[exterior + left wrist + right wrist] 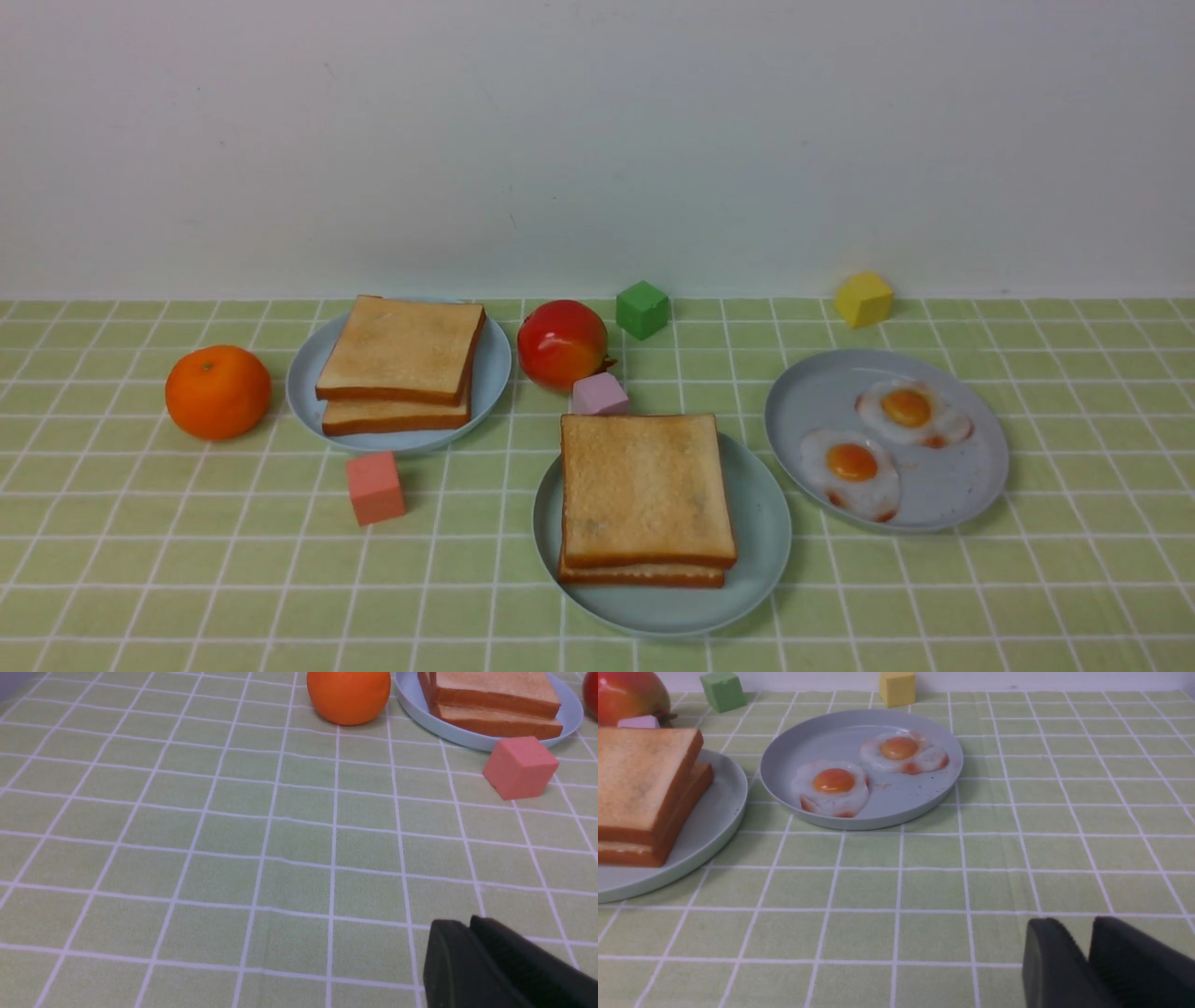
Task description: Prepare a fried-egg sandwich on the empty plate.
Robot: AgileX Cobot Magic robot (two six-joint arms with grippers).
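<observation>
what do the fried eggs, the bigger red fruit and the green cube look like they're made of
Fried eggs: probably soft molded plastic or rubber, judging by the smooth, slightly glossy yolks.
Red fruit: likely hard plastic or lacquered foam; it has a shiny highlight.
Green cube: matte, perhaps painted wood or foam, with flat, even color.

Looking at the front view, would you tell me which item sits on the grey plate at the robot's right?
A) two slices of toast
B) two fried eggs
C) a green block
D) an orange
B: the grey plate holds two fried eggs, one nearer the robot and the other farther off.
</observation>
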